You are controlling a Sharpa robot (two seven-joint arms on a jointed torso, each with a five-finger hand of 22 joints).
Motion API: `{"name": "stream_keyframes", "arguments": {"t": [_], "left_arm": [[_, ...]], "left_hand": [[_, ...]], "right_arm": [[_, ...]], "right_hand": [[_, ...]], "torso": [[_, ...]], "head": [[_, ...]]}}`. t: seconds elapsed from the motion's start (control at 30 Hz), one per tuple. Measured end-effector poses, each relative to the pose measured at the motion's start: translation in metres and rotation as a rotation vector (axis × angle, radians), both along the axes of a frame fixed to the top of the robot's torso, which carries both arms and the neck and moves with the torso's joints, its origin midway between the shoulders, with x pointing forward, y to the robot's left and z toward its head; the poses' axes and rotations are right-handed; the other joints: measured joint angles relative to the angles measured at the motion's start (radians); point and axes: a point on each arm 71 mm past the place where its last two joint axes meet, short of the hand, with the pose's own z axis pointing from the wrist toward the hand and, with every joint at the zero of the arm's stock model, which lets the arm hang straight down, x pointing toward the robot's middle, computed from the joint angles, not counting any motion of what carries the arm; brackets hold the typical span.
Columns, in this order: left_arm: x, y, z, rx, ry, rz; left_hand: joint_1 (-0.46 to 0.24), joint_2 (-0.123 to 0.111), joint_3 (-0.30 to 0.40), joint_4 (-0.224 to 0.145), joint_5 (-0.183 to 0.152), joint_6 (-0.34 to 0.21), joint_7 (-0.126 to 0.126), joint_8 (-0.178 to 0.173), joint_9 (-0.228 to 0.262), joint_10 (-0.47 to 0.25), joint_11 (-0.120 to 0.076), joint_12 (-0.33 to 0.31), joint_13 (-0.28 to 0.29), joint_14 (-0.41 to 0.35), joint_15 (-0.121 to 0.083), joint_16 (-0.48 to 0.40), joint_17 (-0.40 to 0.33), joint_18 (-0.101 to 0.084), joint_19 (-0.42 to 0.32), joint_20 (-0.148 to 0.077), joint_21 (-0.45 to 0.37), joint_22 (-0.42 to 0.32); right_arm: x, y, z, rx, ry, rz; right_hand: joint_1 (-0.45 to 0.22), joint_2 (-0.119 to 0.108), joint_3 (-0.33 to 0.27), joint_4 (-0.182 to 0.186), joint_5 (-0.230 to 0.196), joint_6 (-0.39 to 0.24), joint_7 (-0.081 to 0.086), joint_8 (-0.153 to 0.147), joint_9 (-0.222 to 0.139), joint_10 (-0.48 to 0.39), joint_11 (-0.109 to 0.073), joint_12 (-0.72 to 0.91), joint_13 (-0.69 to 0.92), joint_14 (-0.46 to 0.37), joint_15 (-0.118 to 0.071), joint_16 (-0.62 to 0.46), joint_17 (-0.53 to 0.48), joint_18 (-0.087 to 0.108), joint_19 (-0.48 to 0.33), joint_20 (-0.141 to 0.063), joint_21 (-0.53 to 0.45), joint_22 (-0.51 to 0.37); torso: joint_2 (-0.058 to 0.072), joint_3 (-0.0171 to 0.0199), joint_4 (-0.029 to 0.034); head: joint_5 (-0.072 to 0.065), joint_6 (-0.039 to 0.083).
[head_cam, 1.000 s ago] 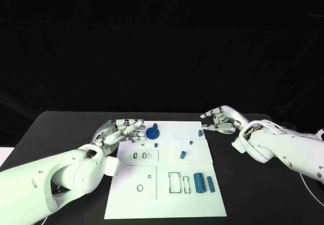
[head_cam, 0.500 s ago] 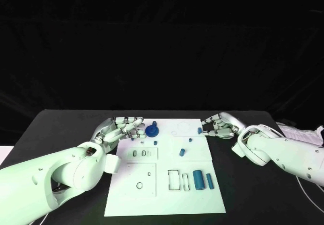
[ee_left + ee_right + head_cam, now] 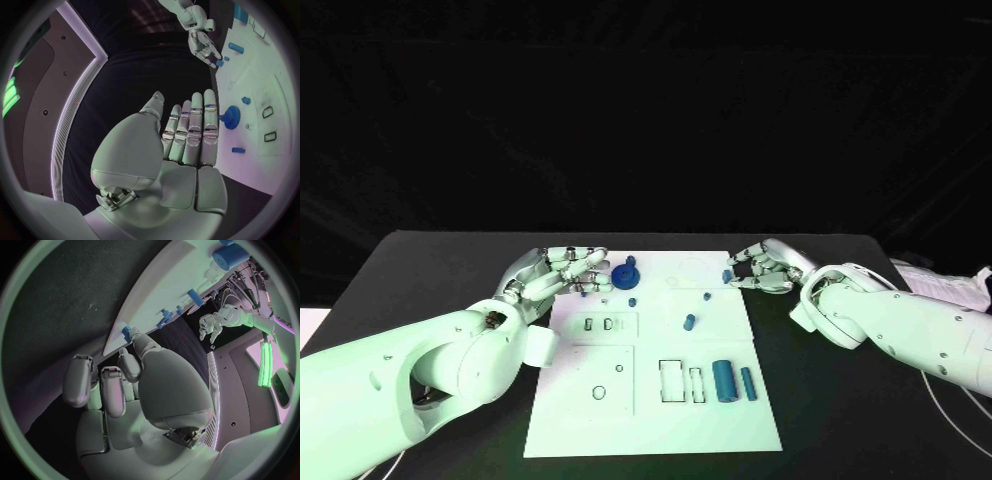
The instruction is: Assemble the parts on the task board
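Head view: the black table (image 3: 430, 270) carries the white board (image 3: 646, 420) in its middle, long side running away from the robot. The left arm (image 3: 401, 375) comes in low at the board's left edge, and the right arm (image 3: 906, 325) reaches to the board's far right corner.

The left hand (image 3: 563, 275) hovers over the board's far left corner with fingers (image 3: 190, 127) straight and lying side by side, holding nothing; the left wrist view shows the palm flat and the thumb set apart. The right hand (image 3: 764, 266) sits at the board's right edge, fingers curled, and reaches for a small blue part (image 3: 728, 275) at its fingertips; the right wrist view shows this blue piece (image 3: 127, 332) against the thumb tip, right at the board's edge.

Just beside the left hand's fingertips stands a blue gear (image 3: 626, 277). At the board's near right a blue cylinder (image 3: 726, 382) lies beside a slimmer blue pin (image 3: 749, 384), next to two outlined slots (image 3: 684, 384). A short blue peg (image 3: 689, 323) lies mid-board, with smaller blue bits near it.
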Motion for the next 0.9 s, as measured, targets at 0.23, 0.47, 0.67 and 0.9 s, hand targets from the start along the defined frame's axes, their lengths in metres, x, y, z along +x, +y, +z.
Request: {"name": "stream_keyframes", "arguments": {"t": [0.23, 0.47, 0.67, 0.9], "left_arm": [[0.0000, -0.0002, -0.0001, 0.000, 0.001, -0.001], [0.0000, -0.0004, -0.0002, 0.000, 0.002, -0.002], [0.0000, -0.0004, -0.0003, 0.001, 0.004, -0.003], [-0.0001, -0.0004, -0.0005, 0.002, 0.007, -0.004]], "left_hand": [[0.000, 0.000, 0.000, 0.000, 0.000, 0.000, 0.000, 0.000, 0.000, 0.000, 0.000, 0.000, 0.000, 0.000, 0.000, 0.000, 0.001, 0.000, 0.000, 0.000, 0.000, 0.000], [0.000, 0.000, 0.000, 0.000, 0.000, 0.000, 0.000, 0.000, 0.000, 0.000, 0.000, -0.005, 0.000, 0.000, 0.000, 0.000, 0.001, 0.000, 0.000, 0.000, 0.000, 0.000], [0.000, 0.000, 0.000, 0.000, 0.000, 0.000, 0.000, 0.000, 0.000, 0.000, 0.000, -0.005, 0.000, 0.000, 0.000, 0.000, 0.002, 0.000, 0.000, 0.000, 0.000, 0.000], [0.000, 0.000, 0.000, 0.000, 0.000, 0.000, 0.000, 0.000, 0.000, 0.000, 0.000, -0.005, 0.000, 0.000, 0.000, 0.000, 0.001, 0.000, 0.000, 0.000, 0.000, 0.000]], "right_arm": [[0.0025, 0.0044, -0.0020, -0.010, 0.006, 0.001], [0.0039, 0.0082, -0.0032, -0.018, 0.011, 0.007], [0.0045, 0.0092, -0.0037, -0.023, 0.013, 0.008], [0.0047, 0.0100, -0.0040, -0.027, 0.014, 0.010]], "right_hand": [[0.001, 0.015, 0.011, -0.011, -0.037, 0.031, -0.006, 0.013, 0.005, 0.005, -0.005, 0.005, 0.004, 0.000, 0.000, 0.000, 0.000, 0.000, 0.000, 0.000, 0.000, 0.001], [0.005, 0.019, 0.015, -0.015, -0.042, 0.037, -0.007, 0.013, 0.005, 0.005, -0.005, 0.006, 0.007, 0.000, 0.000, 0.000, 0.000, 0.000, 0.000, 0.000, 0.000, 0.002], [0.005, 0.019, 0.015, -0.015, -0.046, 0.037, -0.007, 0.013, 0.006, 0.005, -0.005, 0.006, 0.007, 0.000, 0.000, 0.000, 0.000, 0.000, 0.000, 0.000, 0.000, 0.003], [-0.001, 0.029, 0.020, -0.020, -0.050, 0.059, -0.011, 0.021, 0.009, 0.011, -0.011, 0.009, 0.009, 0.000, 0.000, 0.000, 0.000, 0.000, 0.000, 0.000, 0.000, 0.004]], "torso": [[0.000, 0.0002, 0.0000], [-0.001, 0.0004, 0.0002], [-0.001, 0.0005, 0.0002], [0.000, 0.0011, 0.0002]], "head": [[0.005, -0.002], [0.006, -0.004], [0.006, -0.005], [0.006, -0.006]]}}
